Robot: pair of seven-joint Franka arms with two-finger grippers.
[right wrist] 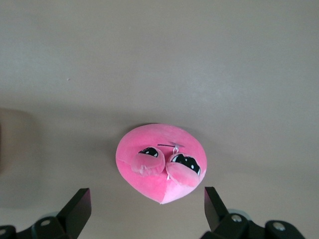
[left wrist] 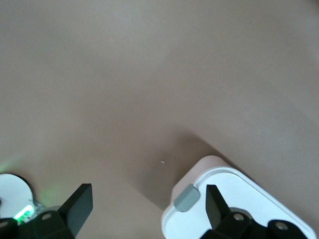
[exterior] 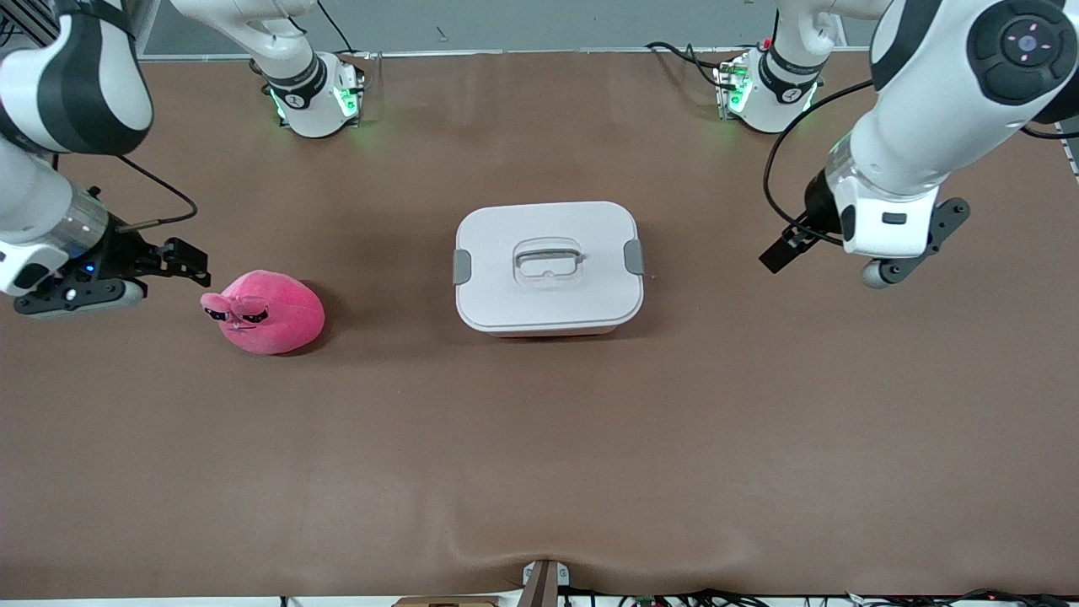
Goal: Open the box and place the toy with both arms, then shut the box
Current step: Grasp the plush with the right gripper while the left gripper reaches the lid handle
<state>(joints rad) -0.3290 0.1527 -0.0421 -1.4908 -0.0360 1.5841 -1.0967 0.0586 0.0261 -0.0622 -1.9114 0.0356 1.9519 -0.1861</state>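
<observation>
The box [exterior: 549, 268] sits closed near the middle of the table [exterior: 539, 472], white lid [exterior: 539, 228] seated and both grey clips [exterior: 462, 266] down, while the toy [exterior: 268, 311] lies on the bare surface toward the right arm's end, well apart from the box. The right gripper [exterior: 181, 260] hangs high above the table, short of the toy, with its jaws spread wide and nothing in them; the left gripper [left wrist: 144, 209] hovers over bare table near the box's clip on the left arm's side, likewise released and empty. Nothing of the task looks begun. The likely trouble: if a finger pries one clip while the other stays latched, the light tub may skid or tip rather than open. The plush is soft and rounded, so a shallow pinch could slip off it, and a lid lifted unevenly may jam on its rim
</observation>
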